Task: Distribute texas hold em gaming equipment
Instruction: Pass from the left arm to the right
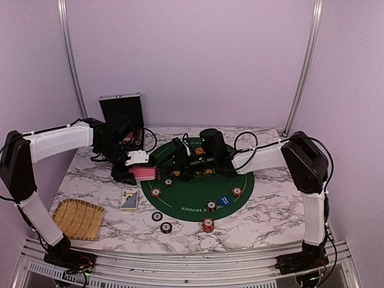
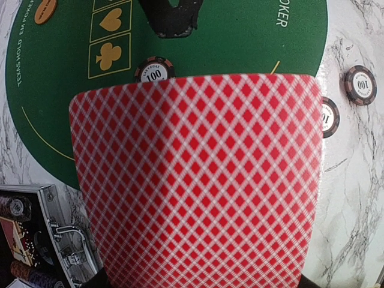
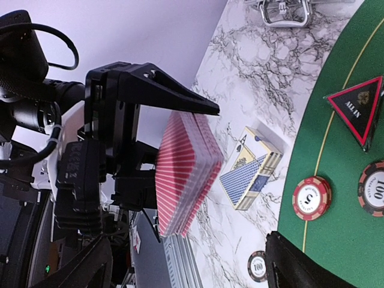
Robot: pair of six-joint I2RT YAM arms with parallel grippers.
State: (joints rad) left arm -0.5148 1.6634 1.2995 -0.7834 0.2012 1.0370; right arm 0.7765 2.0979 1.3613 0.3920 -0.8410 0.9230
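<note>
Left gripper (image 1: 138,167) clenches a deck of red-backed cards (image 1: 146,174) above the green mat's (image 1: 198,201) left edge. Right gripper (image 1: 179,163), jaws spread and empty, sits near the deck. Chips (image 1: 208,225) dot the mat and the table (image 1: 270,210); the blue button (image 1: 225,200) lies on the mat.

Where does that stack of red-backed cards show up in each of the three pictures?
Top external: red-backed cards left of centre, at the green mat's left edge.
Left wrist: cards fill the lower middle, mat behind.
Right wrist: cards left of centre, nearly edge-on; mat at right.
Shared landmark: the green mat.
</note>
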